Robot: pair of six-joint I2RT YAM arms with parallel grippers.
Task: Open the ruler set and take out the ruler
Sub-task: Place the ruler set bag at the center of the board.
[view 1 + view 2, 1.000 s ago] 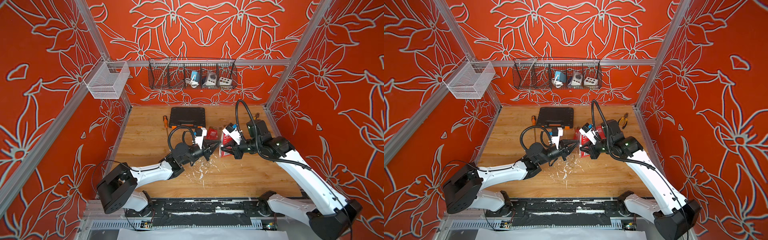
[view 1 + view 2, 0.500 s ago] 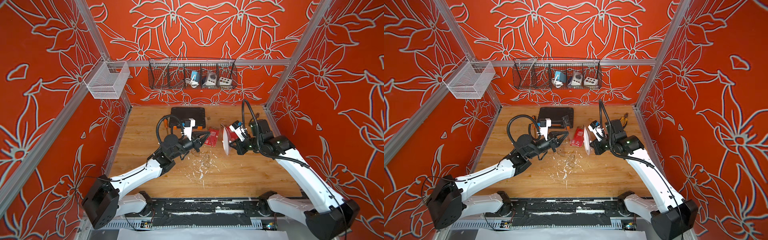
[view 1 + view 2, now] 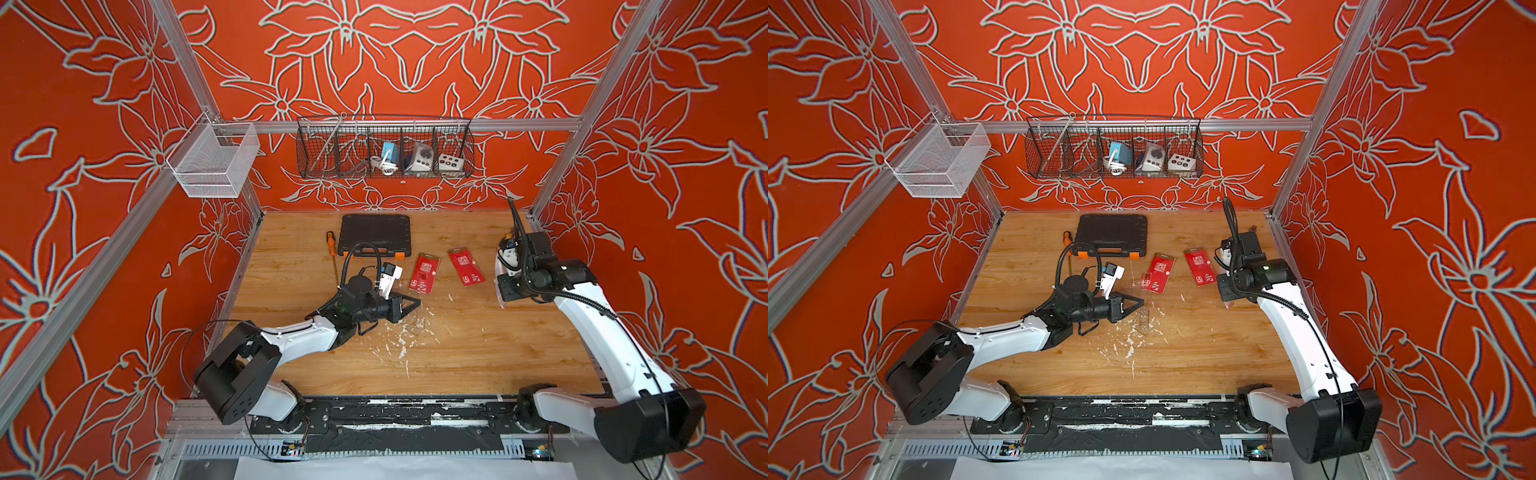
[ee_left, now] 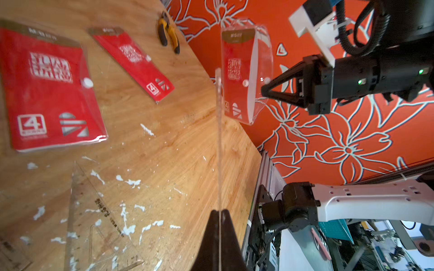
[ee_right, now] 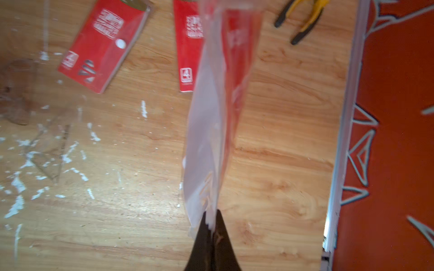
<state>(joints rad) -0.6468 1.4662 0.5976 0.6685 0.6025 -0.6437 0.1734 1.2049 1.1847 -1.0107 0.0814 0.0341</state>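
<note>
Left claw: our left claw [image 4: 219, 212] is pinched shut on the near end of a thin, clear strip, with nothing else between its tips.
Ruler: we take that strip to be the ruler [image 4: 219, 140]. It is seen edge-on, running straight out ahead of the left claw, in the air above the table [image 4: 176, 145]. Gripping one end probably lets it slide lengthwise out of its sleeve.
Right claw: our right claw [image 5: 212, 215] is clamped on one edge of the ruler set pouch.
Ruler set pouch: the ruler set pouch [image 4: 244, 75] hangs in the air beyond the ruler's far tip, well apart from the left claw. Its clear front bulges away from the red card inside. We judge it is held up so that its contents can be drawn out.
Gap: ruler and pouch do not touch, so the ruler looks already free.
Below the left claw: a clear set square [image 4: 94, 211] lies flat on the table among white flecks.
Further out: two red packs, one nearer [image 4: 47, 89] and one farther [image 4: 133, 63], lie flat and closed.
Farthest: yellow-handled pliers [image 4: 169, 35] lie by the wall.
</note>
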